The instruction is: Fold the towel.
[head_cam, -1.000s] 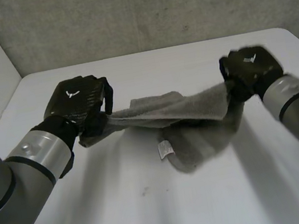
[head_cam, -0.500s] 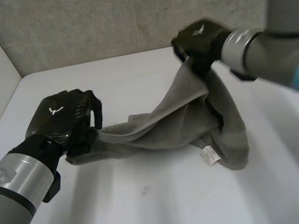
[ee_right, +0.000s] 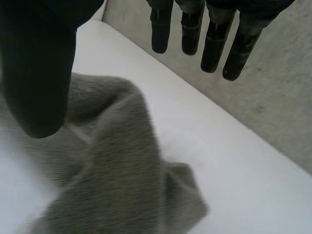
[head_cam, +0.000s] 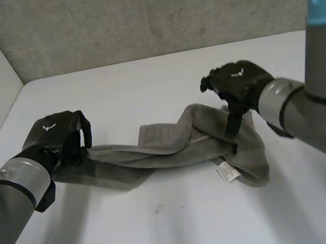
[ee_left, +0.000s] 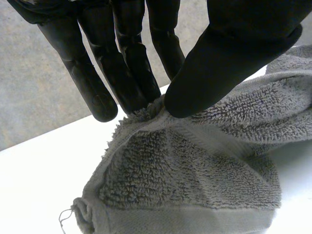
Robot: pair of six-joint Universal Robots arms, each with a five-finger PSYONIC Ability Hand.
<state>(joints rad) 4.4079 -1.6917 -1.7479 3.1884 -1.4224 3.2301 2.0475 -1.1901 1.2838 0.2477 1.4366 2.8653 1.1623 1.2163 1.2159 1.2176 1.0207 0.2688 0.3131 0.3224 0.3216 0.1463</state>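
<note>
Left hand (head_cam: 57, 135) of mine has the towel (head_cam: 155, 151) pinched at its end: in the left wrist view my thumb (ee_left: 229, 63) presses the cloth's edge against my straight fingers (ee_left: 131, 73). That grey towel lies as a rumpled, twisted band across the middle of the white table (head_cam: 171, 240). It runs from my left hand at 9 o'clock to a bunched heap at about 4 o'clock, where a small white label (head_cam: 227, 172) shows at the near edge. My right hand (head_cam: 238, 81) is at 3 o'clock over that bunched end, spread wide. In the right wrist view its fingers (ee_right: 214, 44) are straight and well apart from the thumb (ee_right: 36, 73), with the towel lying below the palm and nothing gripped. A grey wall (head_cam: 131, 14) stands behind the table at 12 o'clock.
</note>
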